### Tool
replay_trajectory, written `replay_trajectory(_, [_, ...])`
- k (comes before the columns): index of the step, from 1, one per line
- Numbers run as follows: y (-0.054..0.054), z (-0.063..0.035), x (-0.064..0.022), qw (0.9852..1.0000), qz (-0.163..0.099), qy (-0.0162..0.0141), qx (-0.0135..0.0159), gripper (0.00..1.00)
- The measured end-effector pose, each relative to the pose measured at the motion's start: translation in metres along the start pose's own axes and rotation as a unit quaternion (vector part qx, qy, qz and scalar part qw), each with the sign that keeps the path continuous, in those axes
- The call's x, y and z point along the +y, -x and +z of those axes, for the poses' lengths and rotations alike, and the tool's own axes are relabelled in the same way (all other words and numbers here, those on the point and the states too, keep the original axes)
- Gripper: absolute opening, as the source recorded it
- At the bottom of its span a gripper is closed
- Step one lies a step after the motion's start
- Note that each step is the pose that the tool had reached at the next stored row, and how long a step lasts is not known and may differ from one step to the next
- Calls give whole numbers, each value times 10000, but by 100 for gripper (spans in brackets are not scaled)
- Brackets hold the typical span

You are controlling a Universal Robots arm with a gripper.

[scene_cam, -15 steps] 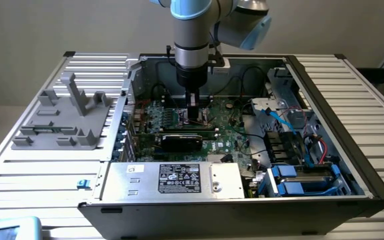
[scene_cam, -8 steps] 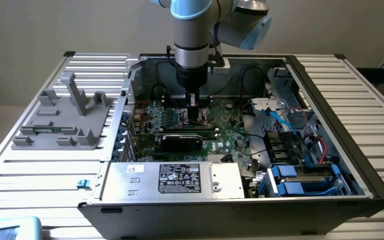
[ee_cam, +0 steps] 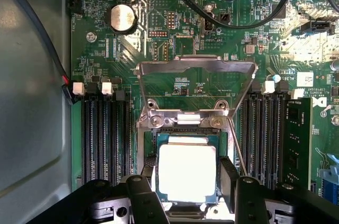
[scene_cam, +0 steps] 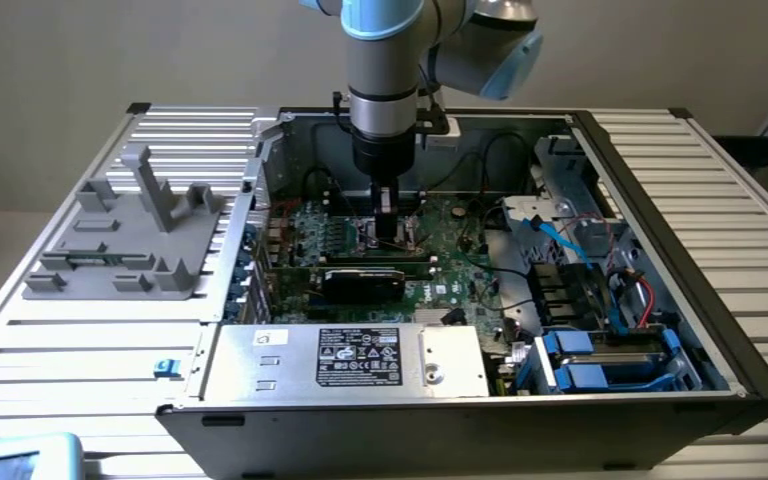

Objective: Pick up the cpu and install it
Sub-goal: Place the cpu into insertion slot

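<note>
One flat square silver-grey metal-topped cpu (ee_cam: pixel 187 166), clamped at two edges in my partly spread hand (ee_cam: pixel 189 179), low over the open metal-framed socket (ee_cam: pixel 185 119). Hazard, I judge: slight tilt bending socket pins.

Arm (scene_cam: pixel 381 70) vertical, wrist (scene_cam: pixel 384 150) pointing down; pincer (ee_cam: pixel 189 181) fingers (ee_cam: pixel 229 181) closed on cpu (ee_cam: pixel 186 163) sides.

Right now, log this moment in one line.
gripper: shut on cpu | cpu: at socket | load frame: raised open
</note>
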State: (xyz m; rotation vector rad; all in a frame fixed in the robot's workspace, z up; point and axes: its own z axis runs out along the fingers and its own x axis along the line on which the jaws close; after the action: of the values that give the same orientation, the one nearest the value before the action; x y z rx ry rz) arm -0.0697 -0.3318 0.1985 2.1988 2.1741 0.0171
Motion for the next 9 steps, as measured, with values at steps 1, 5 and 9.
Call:
replay_trajectory(1, [0,1,0,10000,0,0,0,56])
replay_trajectory(5, [0,9,0,10000,0,1,1,56])
replay_trajectory(9, [0,15,0,10000,0,0,0,56])
